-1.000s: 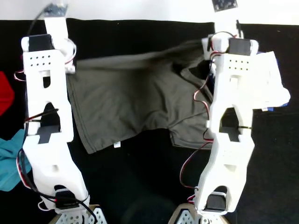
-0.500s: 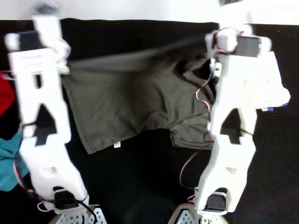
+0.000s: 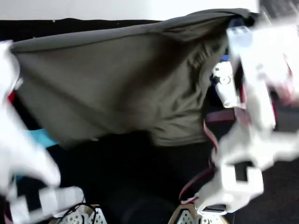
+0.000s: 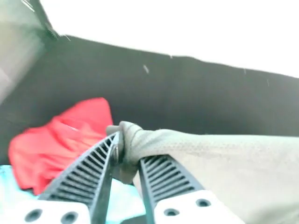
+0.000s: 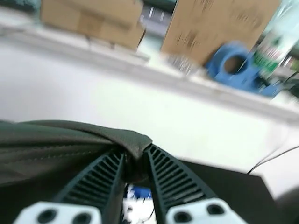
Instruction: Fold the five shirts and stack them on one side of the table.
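Fingers of left gripper (image 4: 128, 149): clenched on a bunched corner of the olive shirt (image 4: 219, 163), with the cloth pinched between both ribbed pads, as the left wrist view shows.
Olive shirt, left wrist view: runs away from the pinch as one taut band above the black table cover (image 4: 196, 98).
Red shirt (image 4: 60, 130): crumpled on the cover beyond the fingers, apart from the olive shirt.
Teal garment (image 4: 9, 182): just beside the red shirt, partly behind the gripper.
Fingers of right gripper (image 5: 135, 154): clamped tight on a folded edge of the olive shirt (image 5: 51, 140), which bulges over their tips, as the right wrist view shows.
Background, right wrist view: a pale wall (image 5: 117, 93), with cardboard boxes (image 5: 219, 23) and a blue ring (image 5: 233, 65) on a ledge above it.
Olive shirt (image 3: 131, 79), high view: held up off the table and stretched wide between the two arms. Its upper edge is taut and its lower edge hangs loose over the black table cover (image 3: 145, 186).
Left arm (image 3: 21, 154): blurred, at the shirt's left end.
Right arm (image 3: 252, 107): blurred, at the shirt's right end, with red wires trailing below it.
Teal garment (image 3: 42, 137), high view: peeks out under the shirt's lower left corner.
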Tool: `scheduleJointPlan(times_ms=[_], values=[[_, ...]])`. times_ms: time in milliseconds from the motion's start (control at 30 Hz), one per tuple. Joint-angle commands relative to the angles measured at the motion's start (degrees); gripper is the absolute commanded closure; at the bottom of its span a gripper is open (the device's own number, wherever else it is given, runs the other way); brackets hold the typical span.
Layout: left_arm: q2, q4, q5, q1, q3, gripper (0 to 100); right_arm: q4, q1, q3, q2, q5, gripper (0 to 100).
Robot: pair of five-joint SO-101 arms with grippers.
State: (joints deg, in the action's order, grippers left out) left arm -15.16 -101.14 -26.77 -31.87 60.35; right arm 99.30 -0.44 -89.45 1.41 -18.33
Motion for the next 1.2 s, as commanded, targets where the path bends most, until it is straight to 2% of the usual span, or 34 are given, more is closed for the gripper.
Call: scheduleJointPlan(times_ms=[0,300,567,800,1167], values=[[-6.64,-0.35,-0.26,-2.15,1.01,99,0.31,-0.04,0.31,-6.9,0.44,99.3],[-10.51,-0.44,-0.26,-2.07,0.31,99,-2.24,-0.04,9.71,-16.66,0.09,99.3],[-11.03,-0.18,-0.35,-1.98,-15.25,99,-13.85,0.04,15.08,-17.54,0.09,99.3],[-11.65,-0.26,-0.35,-2.24,-15.25,99,-14.37,0.04,15.43,-23.16,0.09,99.3],[-21.23,-0.44,-0.53,-2.24,-15.96,99,-14.37,0.04,15.6,-29.49,0.09,99.3]])
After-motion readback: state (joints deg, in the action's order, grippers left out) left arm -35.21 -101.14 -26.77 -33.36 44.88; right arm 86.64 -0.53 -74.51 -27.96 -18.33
